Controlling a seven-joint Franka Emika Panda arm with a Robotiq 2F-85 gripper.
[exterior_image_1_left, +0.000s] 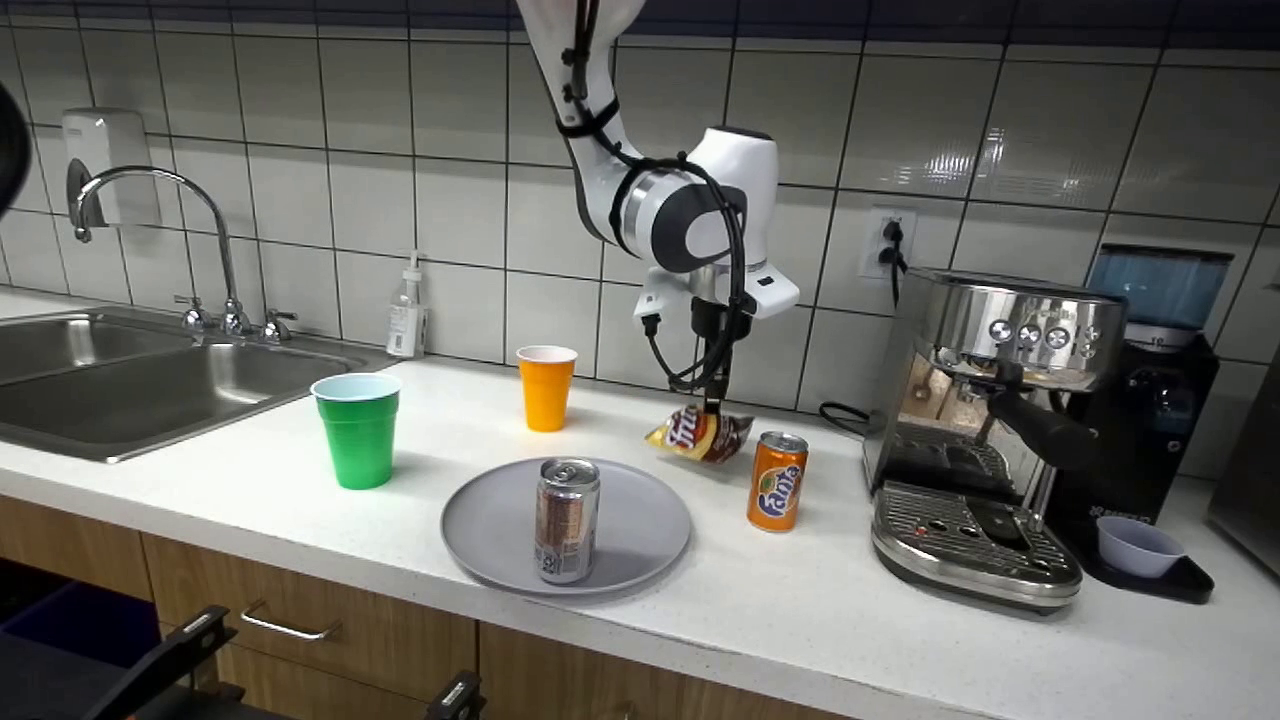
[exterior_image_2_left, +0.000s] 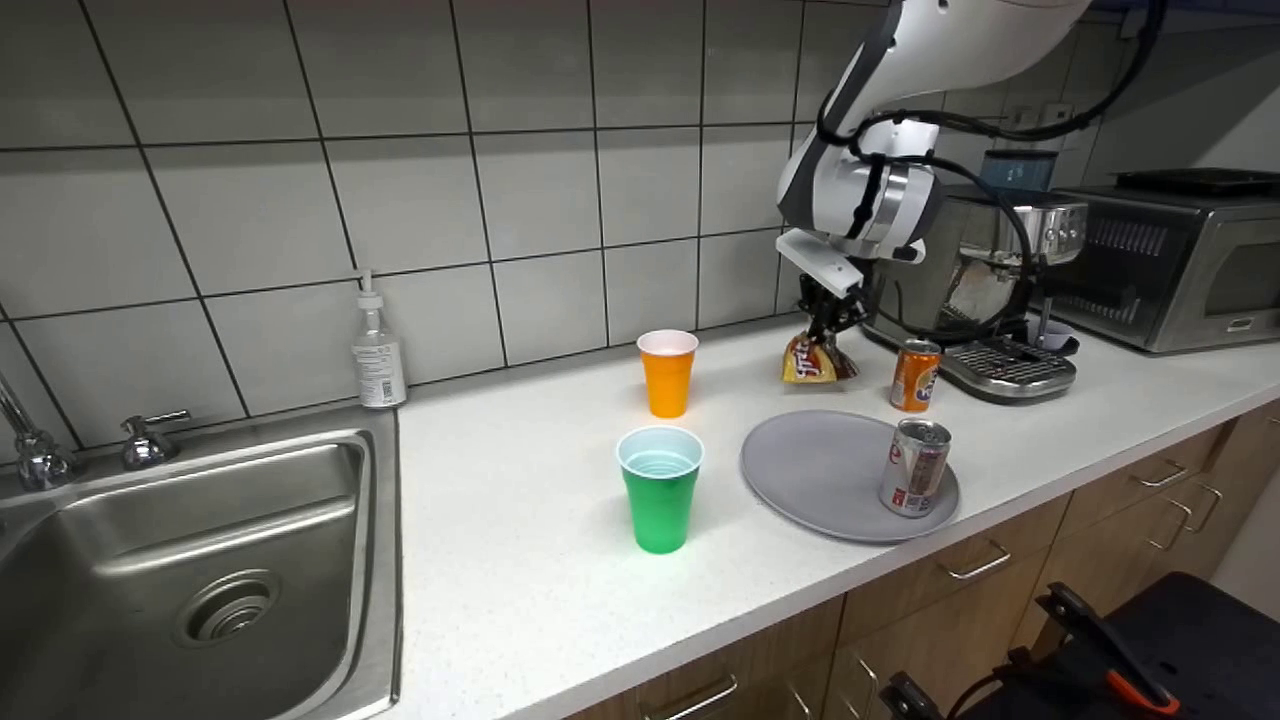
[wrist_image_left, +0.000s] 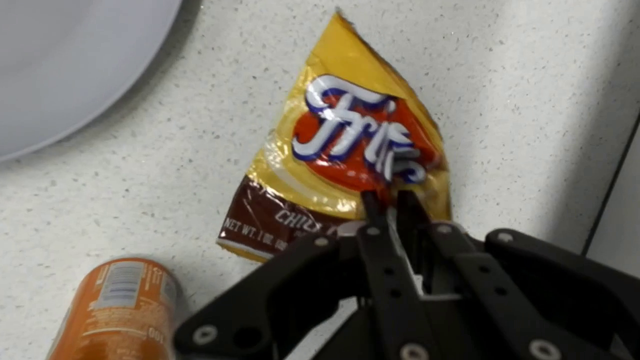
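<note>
A pale tiled wall (exterior_image_1_left: 450, 210) backs a white speckled countertop (exterior_image_2_left: 500, 540), with a stainless-steel sink (exterior_image_2_left: 374, 590) let into it. Between sink and plate stands a tapered green plastic cup (exterior_image_1_left: 358, 440); farther back is an orange plastic cup (exterior_image_1_left: 547, 395). Both have pale insides; whether either holds anything I cannot tell. The flat round grey plate (exterior_image_1_left: 490, 520) bears one upright silver metal can (exterior_image_1_left: 567, 525). Between plate and wall, the black two-fingered gripper (wrist_image_left: 388, 200) has its jaws nearly together, pinching a shiny yellow, red and brown snack packet (wrist_image_left: 320, 150). Whether the packet touches the countertop is unclear. An upright orange metal can (exterior_image_1_left: 777, 482) lettered "Fanta" stands just beside it, toward the boxy steel espresso machine (exterior_image_1_left: 940, 320).
</note>
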